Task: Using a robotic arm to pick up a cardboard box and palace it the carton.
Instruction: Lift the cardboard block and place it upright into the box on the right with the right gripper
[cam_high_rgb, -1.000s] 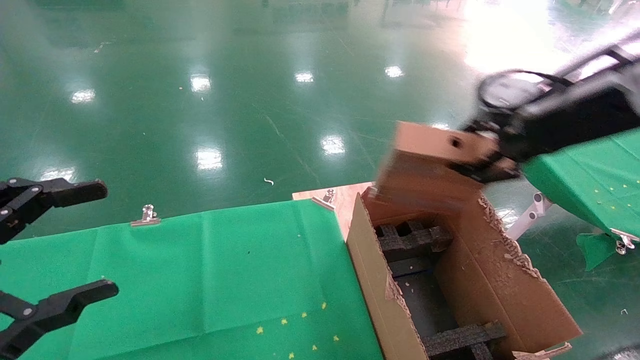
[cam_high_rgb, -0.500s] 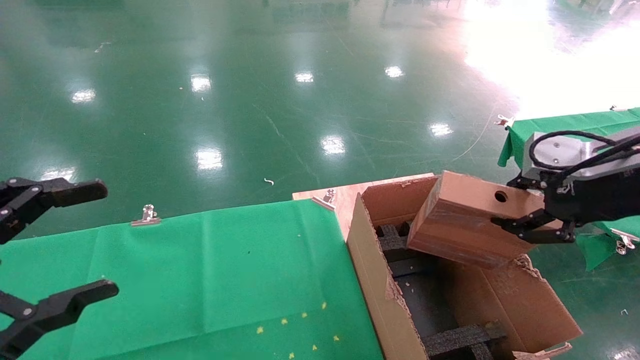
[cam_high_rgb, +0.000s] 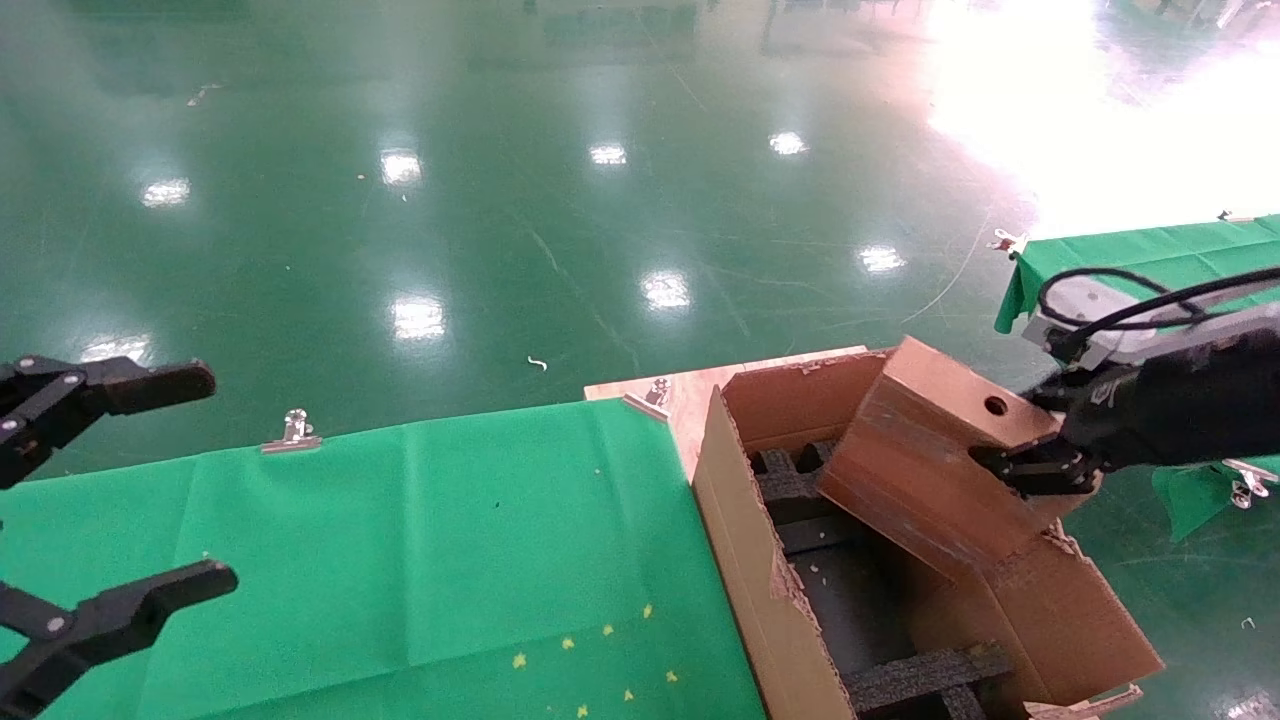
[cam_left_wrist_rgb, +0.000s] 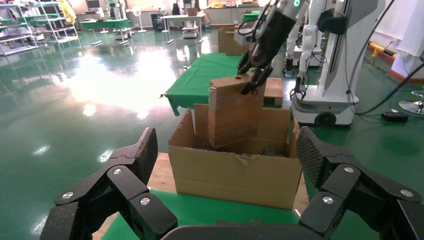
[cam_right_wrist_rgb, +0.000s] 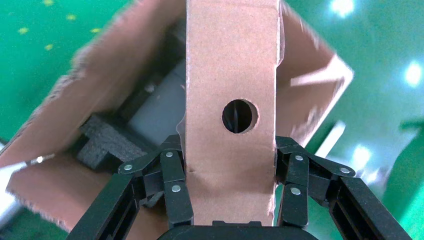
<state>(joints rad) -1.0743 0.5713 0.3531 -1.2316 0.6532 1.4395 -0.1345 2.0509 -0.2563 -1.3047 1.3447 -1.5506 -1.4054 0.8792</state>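
My right gripper (cam_high_rgb: 1030, 468) is shut on one end of the small brown cardboard box (cam_high_rgb: 925, 465) with a round hole. The box is tilted, its lower end dipping into the large open carton (cam_high_rgb: 745, 560) at the far end. In the right wrist view the fingers (cam_right_wrist_rgb: 172, 180) clamp both sides of the box (cam_right_wrist_rgb: 230, 65) over the carton (cam_right_wrist_rgb: 45, 195). The left wrist view shows the box (cam_left_wrist_rgb: 234, 115) standing up out of the carton (cam_left_wrist_rgb: 235, 177), held by the right arm (cam_left_wrist_rgb: 270, 30). My left gripper (cam_high_rgb: 210, 478) is open and empty at the far left.
Black foam inserts (cam_high_rgb: 805, 475) cross the carton's far end and its near end (cam_high_rgb: 925, 672). A green cloth table (cam_high_rgb: 400, 540) with metal clips (cam_high_rgb: 292, 432) lies left of the carton. A second green table (cam_high_rgb: 1140, 250) is behind the right arm. A white robot (cam_left_wrist_rgb: 340, 55) stands beyond.
The right gripper has come down and back with the box. The box has gone from above the carton's far rim to tilted with its lower end inside. The left gripper has not moved.
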